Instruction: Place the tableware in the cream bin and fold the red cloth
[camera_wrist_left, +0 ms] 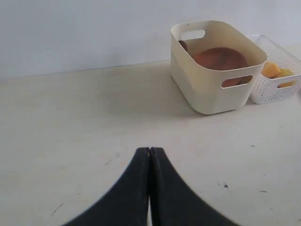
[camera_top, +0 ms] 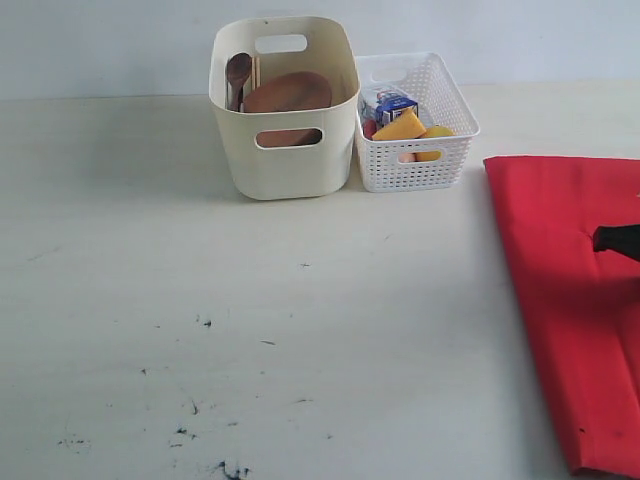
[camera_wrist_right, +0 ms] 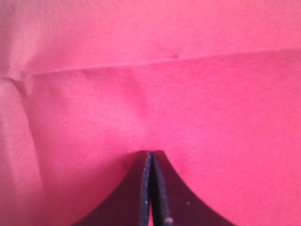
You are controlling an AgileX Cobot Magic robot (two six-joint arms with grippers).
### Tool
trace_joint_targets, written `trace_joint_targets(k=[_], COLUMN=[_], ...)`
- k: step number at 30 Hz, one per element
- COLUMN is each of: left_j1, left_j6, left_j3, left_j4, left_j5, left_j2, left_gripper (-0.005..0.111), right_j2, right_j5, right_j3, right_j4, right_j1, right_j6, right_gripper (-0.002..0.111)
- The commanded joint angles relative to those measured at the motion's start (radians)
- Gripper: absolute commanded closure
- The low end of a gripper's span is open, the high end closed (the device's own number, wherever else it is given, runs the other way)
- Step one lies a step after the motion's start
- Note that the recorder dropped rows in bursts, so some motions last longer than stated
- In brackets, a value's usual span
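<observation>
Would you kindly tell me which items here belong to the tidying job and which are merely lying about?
Job: cream bin, brown plate, wooden spoon, red cloth.
Lying about: white basket, milk carton, cheese wedge.

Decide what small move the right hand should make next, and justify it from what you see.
Probably lift the right hand clear of the red cloth. Its jaws are shut over the cloth, which shows a folded layer edge, and the round brown plate and dark wooden spoon sit in the cream bin, so little seems left.
</observation>
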Motion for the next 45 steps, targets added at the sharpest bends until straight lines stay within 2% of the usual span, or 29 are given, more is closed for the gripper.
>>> trace_joint_targets(k=[1,8,18,30,33,39,45], left_j1=[0.001,0.001,0.001,0.001,0.001,0.001,0.001], left_j6=[-0.011,-0.011,-0.015,-0.015,-0.015,-0.015,-0.016], left_j3=[0.003,0.038,0.139,0.165,0.165,0.165,0.165], left_j4=[0.012,0.010,0.008,0.010,0.010,0.010,0.010], left_j5=[-0.042,-0.089,-0.269,-0.293,-0.318,-0.405,-0.424], left_j2=[-0.006,-0.006,0.005,0.102,0.138,0.212,0.232], left_gripper=[0.107,0.107,0.107,0.107,0.107,0.107,0.107], right_j2=[0.131,0.209,0.327,0.508,0.562,0.637,0.681], right_j5=[0.071,0.071,0.106,0.239,0.268,0.315,0.368], right_j3=[-0.013,-0.149,-0.374,-0.711,-0.802,-0.948,-1.066], right_j4=[0.014,0.127,0.146,0.176,0.276,0.320,0.324], right_j1=[-0.008,-0.006,-0.006,-0.006,-0.006,0.080,0.134], right_j6=[-0.010,-0.106,-0.146,-0.267,-0.354,-0.361,-0.358], right_gripper=[0.108,0.108,0.108,0.108,0.108,0.108,0.108])
